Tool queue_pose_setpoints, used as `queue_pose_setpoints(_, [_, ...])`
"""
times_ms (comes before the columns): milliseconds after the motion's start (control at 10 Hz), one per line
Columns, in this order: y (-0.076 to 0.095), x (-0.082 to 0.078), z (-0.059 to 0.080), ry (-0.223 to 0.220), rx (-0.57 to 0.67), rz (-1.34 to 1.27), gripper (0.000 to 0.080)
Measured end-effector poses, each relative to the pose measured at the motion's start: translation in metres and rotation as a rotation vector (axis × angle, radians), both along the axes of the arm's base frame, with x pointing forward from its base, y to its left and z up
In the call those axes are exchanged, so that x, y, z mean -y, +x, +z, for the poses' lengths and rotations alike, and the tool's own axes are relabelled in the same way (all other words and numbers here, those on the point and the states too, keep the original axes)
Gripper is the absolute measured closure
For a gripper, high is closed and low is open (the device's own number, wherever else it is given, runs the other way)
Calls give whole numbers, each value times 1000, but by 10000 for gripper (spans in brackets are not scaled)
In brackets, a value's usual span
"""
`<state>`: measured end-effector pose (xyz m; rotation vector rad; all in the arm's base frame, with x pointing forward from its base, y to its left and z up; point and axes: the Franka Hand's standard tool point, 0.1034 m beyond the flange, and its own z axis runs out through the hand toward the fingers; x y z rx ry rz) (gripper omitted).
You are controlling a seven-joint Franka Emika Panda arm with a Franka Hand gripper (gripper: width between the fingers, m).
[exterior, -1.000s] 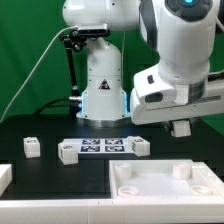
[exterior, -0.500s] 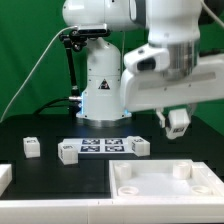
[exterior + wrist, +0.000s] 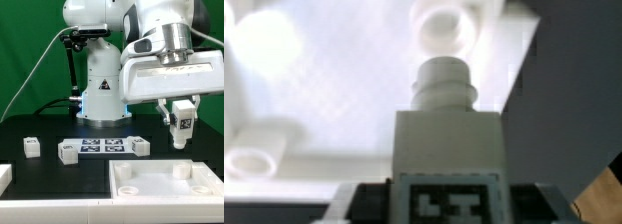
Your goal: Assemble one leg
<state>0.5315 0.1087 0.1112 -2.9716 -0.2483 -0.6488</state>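
1. The gripper [image 3: 181, 110] is up in the air at the exterior view's right. Its two fingers are clamped on the leg [image 3: 181, 128], one on each side of the block.
2. The leg hangs clear over the big white panel [image 3: 150, 185] and touches nothing but the fingers.
3. Its long axis leans somewhat off vertical. The square body is at the top between the fingers, and the narrower round peg [image 3: 180, 143] points down at the panel.
4. A black-and-white tag on the leg's face is turned towards the exterior camera.
5. In the wrist view the leg [image 3: 446, 140] runs away from the camera. A tag is nearest, the peg [image 3: 445, 80] is at the far end, and the panel [image 3: 313, 100] is a blur behind it.
6. Down on the black table [image 3: 40, 175], a small white block [image 3: 32, 147] sits alone at the exterior view's left. It is apart from the marker board [image 3: 100, 148], which lies flat between that block and the hanging leg.
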Motion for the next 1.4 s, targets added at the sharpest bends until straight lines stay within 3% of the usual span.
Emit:
queue_pose_setpoints(200, [35, 6, 13, -16, 74, 32, 515])
queue_pose_setpoints(500, [33, 5, 9, -16, 76, 34, 515])
queue_pose_setpoints(600, [34, 2, -2, -14, 105, 39, 515])
queue_pose_setpoints(700, [52, -6, -11, -8, 86, 50, 514])
queue_pose_setpoints(900, [77, -9, -10, 2, 106, 46, 514])
queue_pose_setpoints(1300, [83, -8, -35, 7, 104, 36, 514])
queue_pose_setpoints(1400, [85, -8, -35, 8, 125, 32, 514])
